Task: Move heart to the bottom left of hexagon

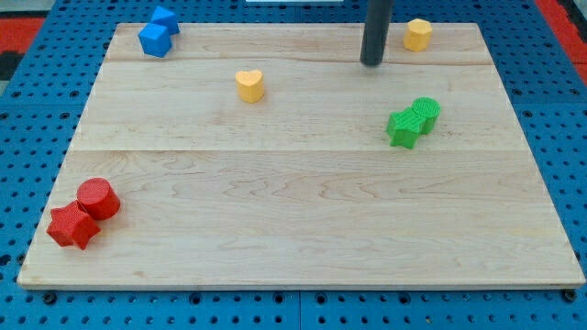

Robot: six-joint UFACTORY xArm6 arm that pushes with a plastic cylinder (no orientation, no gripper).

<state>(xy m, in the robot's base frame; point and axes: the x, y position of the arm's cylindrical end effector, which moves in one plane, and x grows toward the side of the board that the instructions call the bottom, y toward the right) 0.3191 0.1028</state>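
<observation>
A: Camera view, top edge: my tip (371, 63), the lower end of a straight dark rod, rests on the pale wooden table (303, 229). There is no claw on this arm, so it has no open or closed state to tell; the rod grips nothing.

B: Where is the yellow plastic heart block (249, 85)?

A: On the upper part of the table, left of centre, well apart from my tip, which stands up and to the view's right of it. Nothing touches the heart.

B: And the yellow plastic hexagon block (418, 34)?

A: Near the view's top right corner of the table, just beside my tip on its right, apart from it.

B: What else lies there?

A: Two blue plastic blocks (159, 34) touching each other at the view's top left. A green plastic star block (403, 127) and a green plastic cylinder (426, 112) touching at the view's right. A red plastic cylinder (98, 198) against a red plastic star block (72, 226) at the bottom left.
</observation>
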